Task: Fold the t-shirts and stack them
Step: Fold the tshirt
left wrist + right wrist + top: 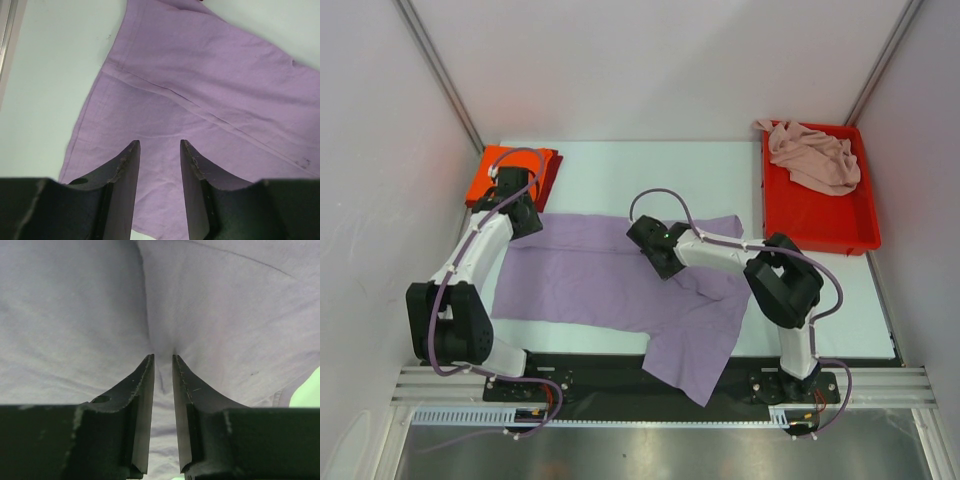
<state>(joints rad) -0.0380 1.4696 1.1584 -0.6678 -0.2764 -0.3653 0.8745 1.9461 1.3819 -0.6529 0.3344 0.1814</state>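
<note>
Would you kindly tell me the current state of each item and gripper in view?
lavender t-shirt: spread unfolded on the table, one part hanging over the near edge.
orange-red t-shirt: folded, at the far left corner.
pale pink t-shirt: crumpled in the red tray.
left gripper: open, over the lavender t-shirt.
right gripper: slightly open, closing just over the lavender t-shirt.

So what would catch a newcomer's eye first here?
The big lavender t-shirt sprawled across the middle of the table, one corner hanging over the near edge, with the right arm closing its jaws just over it. Then the red tray at far right, holding a crumpled pale pink shirt.
</note>
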